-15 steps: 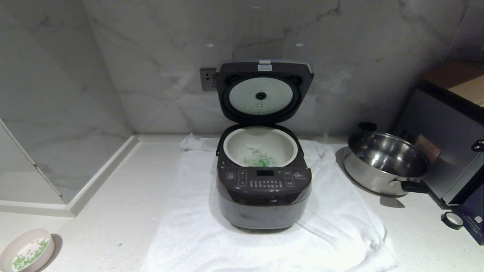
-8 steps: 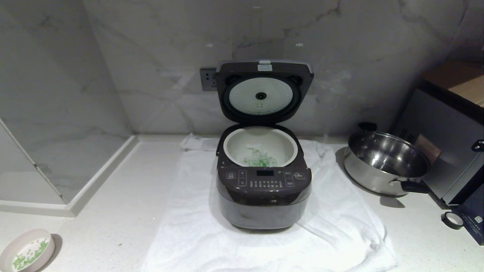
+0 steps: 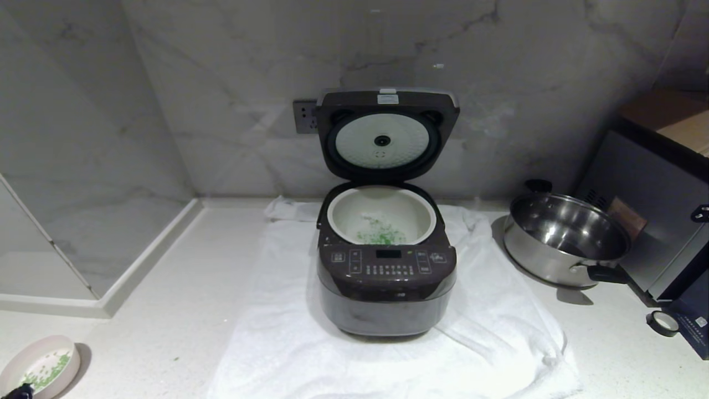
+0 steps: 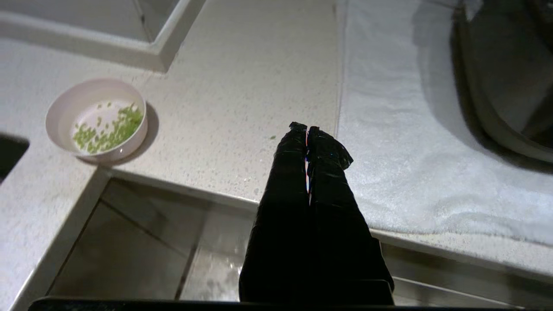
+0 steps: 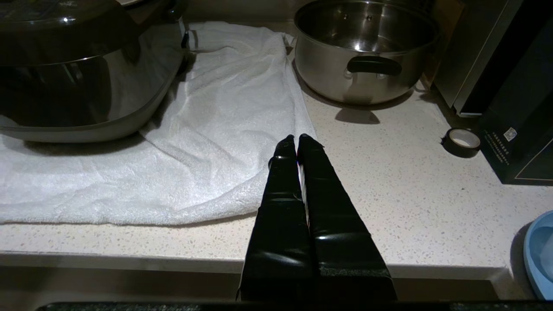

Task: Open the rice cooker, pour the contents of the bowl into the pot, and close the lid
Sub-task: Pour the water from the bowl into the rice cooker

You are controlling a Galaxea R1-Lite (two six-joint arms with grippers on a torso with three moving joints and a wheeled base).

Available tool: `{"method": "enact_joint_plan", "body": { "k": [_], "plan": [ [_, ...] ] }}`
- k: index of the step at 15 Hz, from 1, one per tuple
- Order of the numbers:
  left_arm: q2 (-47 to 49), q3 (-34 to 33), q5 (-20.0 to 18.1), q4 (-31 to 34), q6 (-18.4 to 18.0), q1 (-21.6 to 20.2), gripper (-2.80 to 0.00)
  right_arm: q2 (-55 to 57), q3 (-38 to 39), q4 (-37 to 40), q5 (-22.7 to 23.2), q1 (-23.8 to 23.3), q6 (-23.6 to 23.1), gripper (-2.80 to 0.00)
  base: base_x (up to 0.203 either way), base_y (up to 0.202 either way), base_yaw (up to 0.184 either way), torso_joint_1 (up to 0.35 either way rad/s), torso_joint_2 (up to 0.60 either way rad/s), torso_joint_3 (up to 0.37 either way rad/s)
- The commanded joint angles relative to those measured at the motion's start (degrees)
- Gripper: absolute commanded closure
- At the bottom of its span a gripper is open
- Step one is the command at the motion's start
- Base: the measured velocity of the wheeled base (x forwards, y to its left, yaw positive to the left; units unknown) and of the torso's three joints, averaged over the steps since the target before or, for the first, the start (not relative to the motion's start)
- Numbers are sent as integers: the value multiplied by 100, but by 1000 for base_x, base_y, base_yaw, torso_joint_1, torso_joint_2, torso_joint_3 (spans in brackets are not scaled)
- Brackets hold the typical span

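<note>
The left end effector (image 4: 307,129) is showing two long, glossy black fingers (image 4: 283,203), tapering to blunt tips, wrapped in wrinkled film. The right end effector (image 5: 297,139) is showing matching wrinkled black fingers (image 5: 337,216), catching bright highlights.

speckled counter (image 3: 166,310), white towel (image 3: 288,343), bowl (image 3: 39,366), steel pan (image 3: 559,244)

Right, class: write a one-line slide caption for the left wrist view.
Shut black left end effector above speckled countertop, small pink bowl of green bits off to one side.
</note>
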State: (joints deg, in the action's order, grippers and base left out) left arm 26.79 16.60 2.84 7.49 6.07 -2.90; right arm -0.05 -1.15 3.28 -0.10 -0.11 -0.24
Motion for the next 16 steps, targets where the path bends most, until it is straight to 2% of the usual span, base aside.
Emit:
{"method": "enact_joint_plan", "body": {
  "k": [1, 4, 7, 9, 12, 14, 16],
  "plan": [
    [1884, 549, 43, -76, 333, -258, 0, 5, -2, 5, 1, 0, -2, 0, 0, 0, 0, 0, 0, 0],
    [2536, 934, 15, -174, 653, -128, 0, 5, 0, 5, 1, 2, -2, 0, 0, 0, 0, 0, 0, 0],
    [3687, 1272, 351, -156, 750, -374, 0, 1, -3, -2, 1, -6, 3, 0, 0, 0, 0, 0, 0, 0],
    [4297, 1592, 607, 10, 864, -868, 0, 0, -1, 5, 1, -2, -2, 0, 0, 0, 0, 0, 0, 0],
    [4996, 1905, 675, 438, 821, -1632, 0, 5, -8, 6, 1, 2, -2, 0, 0, 0, 0, 0, 0, 0],
    [5267, 1994, 633, 476, 545, -2098, 0, -2, 0, 5, 1, -6, 1, 0, 0, 0, 0, 0, 0, 0],
    [5317, 2047, 367, 481, 445, -2309, 0, 5, -7, 6, 1, 2, 7, 0, 0, 0, 0, 0, 0, 0]
  ]
}}
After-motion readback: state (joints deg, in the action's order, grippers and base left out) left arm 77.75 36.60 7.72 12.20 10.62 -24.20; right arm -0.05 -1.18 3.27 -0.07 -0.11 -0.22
